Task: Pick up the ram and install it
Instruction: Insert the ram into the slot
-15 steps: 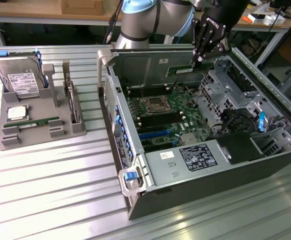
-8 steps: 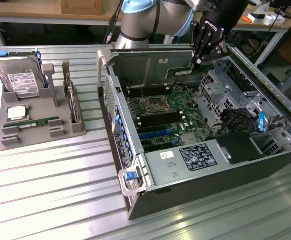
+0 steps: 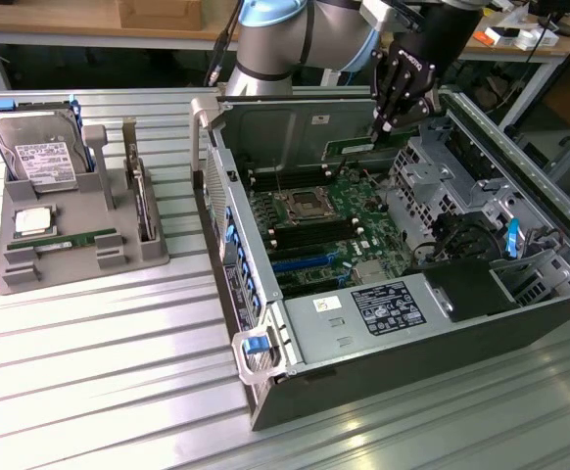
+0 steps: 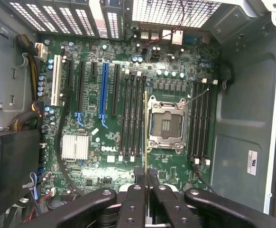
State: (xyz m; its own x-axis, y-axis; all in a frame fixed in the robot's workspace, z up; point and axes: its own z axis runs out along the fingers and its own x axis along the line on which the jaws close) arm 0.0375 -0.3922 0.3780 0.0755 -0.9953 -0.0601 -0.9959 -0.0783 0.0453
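Ram (image 4: pixel 146 164) is pinched in the gripper (image 4: pixel 146 176), whose fingers (image 4: pixel 137 175) press together on its faces. It shows edge-on as a thin line, so the hold appears to be near its upper edge, leaving the contact edge free to drop in. It hangs above the motherboard (image 4: pixel 176 166), running parallel to the black memory slots (image 4: pixel 132 118) beside the processor socket (image 4: pixel 166 124) but not yet seated. The open computer case (image 3: pixel 363 367) lies on its side, which gives access from above.
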